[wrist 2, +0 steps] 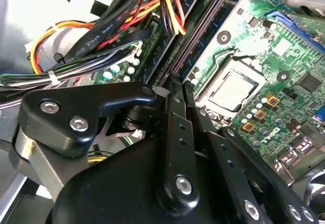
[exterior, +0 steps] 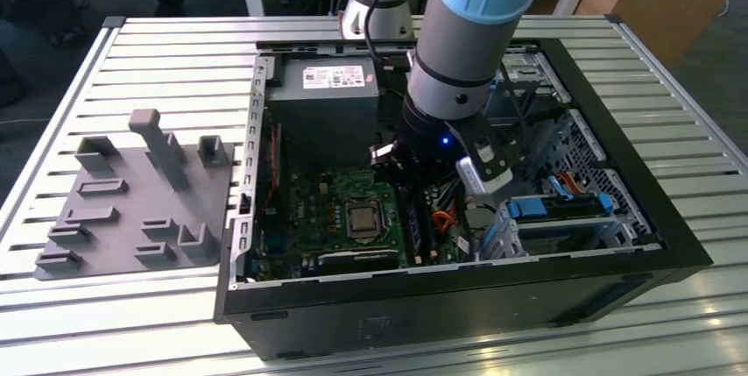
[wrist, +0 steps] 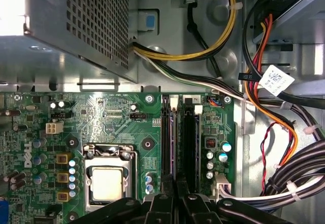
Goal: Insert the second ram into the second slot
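Flanking the pincer (wrist: 175, 197) stand cables (wrist: 304, 160) and processor (wrist: 107, 182).

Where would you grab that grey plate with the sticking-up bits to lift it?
Probably by the tall post of the grey plate, coming straight down from above. It stands upright, looks narrow enough to pinch, and rises clear of everything else on the plate.
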Tool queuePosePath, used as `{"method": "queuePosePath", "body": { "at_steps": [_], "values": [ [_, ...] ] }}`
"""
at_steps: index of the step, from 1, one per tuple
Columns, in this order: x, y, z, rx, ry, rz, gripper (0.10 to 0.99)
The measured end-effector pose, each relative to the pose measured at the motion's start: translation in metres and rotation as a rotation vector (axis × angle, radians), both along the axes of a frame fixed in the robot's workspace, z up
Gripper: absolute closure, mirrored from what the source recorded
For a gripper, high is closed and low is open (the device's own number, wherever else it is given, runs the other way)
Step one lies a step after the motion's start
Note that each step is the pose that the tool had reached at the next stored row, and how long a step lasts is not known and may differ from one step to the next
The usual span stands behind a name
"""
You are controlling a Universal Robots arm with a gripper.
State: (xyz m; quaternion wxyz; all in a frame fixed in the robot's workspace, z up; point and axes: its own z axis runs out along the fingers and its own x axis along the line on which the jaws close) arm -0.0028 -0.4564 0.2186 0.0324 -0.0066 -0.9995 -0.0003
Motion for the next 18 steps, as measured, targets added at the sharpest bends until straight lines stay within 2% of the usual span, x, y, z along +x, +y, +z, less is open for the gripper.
{"method": "queuePosePath", "body": {
  "at_steps": [16, 18],
  "values": [
    [0.0012, 0.0000, -0.0002, -0.001, 0.0003, 0.001, 0.949],
    [0.0011, -0.0001, -0.0012, -0.001, 0.0016, 0.001, 0.949]
  ]
}}
